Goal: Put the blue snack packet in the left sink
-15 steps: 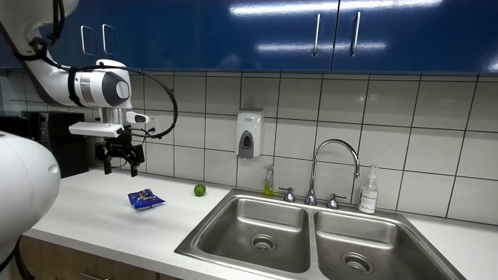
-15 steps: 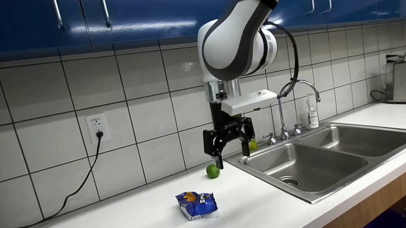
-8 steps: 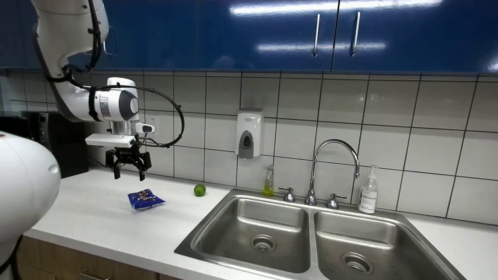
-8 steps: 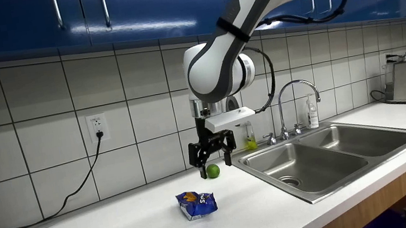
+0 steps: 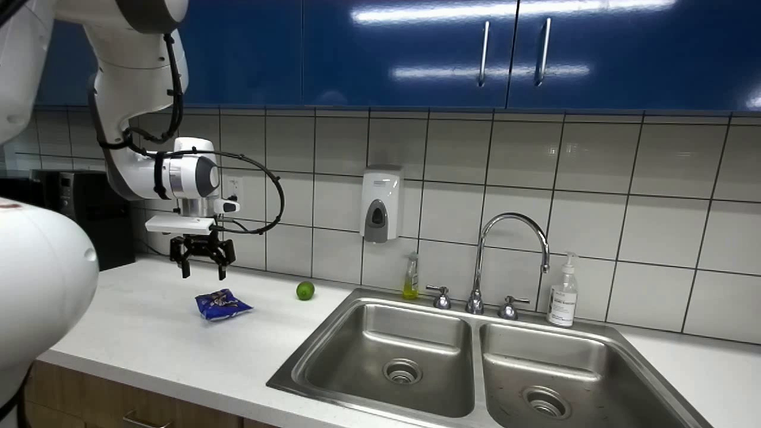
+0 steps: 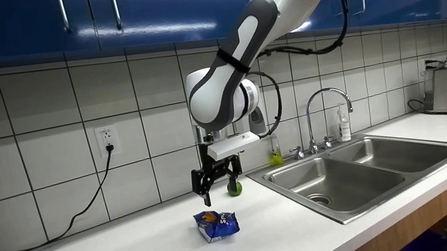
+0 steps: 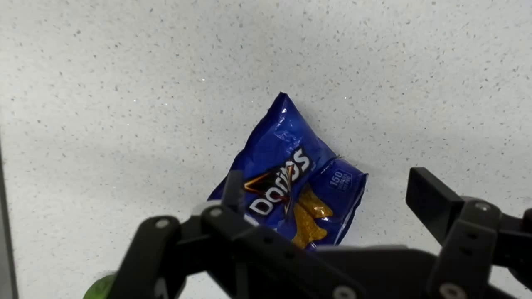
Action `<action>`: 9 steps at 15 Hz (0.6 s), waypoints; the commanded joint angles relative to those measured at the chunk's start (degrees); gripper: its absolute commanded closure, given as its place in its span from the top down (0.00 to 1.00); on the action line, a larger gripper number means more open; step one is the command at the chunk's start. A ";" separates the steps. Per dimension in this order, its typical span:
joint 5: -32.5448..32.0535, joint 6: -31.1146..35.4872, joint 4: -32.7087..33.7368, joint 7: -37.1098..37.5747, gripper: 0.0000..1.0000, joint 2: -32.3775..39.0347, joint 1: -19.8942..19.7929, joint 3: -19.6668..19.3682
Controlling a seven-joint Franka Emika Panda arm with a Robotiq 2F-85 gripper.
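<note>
The blue snack packet (image 5: pixel 221 305) lies on the white counter, left of the sink; it also shows in an exterior view (image 6: pixel 217 225). In the wrist view the packet (image 7: pixel 286 166) lies at a slant, its print facing up. My gripper (image 5: pixel 204 273) is open and empty, pointing down, and hangs above the counter over the packet's far side, apart from it; it also shows in an exterior view (image 6: pixel 220 193). In the wrist view the gripper (image 7: pixel 327 185) has one finger overlapping the packet's left part and one beyond its right edge. The left sink (image 5: pixel 345 380) is the basin nearer the packet.
A green lime (image 5: pixel 305 290) sits between packet and sink, near the wall. The right basin (image 5: pixel 594 404) adjoins the left one. A tall faucet (image 5: pixel 479 261), a yellow spray bottle (image 5: pixel 411 285) and a pump bottle (image 5: pixel 563 300) stand behind. A black machine (image 5: pixel 98 220) stands by the wall.
The gripper has come lower and moved across towards the packet: rightward in one exterior picture, leftward in the opposite one. It stays open. The packet and lime have not moved.
</note>
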 commanded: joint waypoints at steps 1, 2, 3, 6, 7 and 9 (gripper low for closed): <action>-1.66 -1.40 6.51 2.13 1.00 5.00 2.68 -1.85; -1.60 -1.47 7.74 2.22 1.00 6.07 3.17 -2.28; -1.63 -1.48 9.07 2.33 1.00 7.23 3.63 -2.77; -1.77 -1.72 12.79 2.60 1.00 10.66 4.75 -4.54; -1.73 -1.96 13.90 2.71 1.00 11.65 4.99 -5.14; -1.65 -2.25 15.53 2.87 1.00 13.43 5.23 -6.42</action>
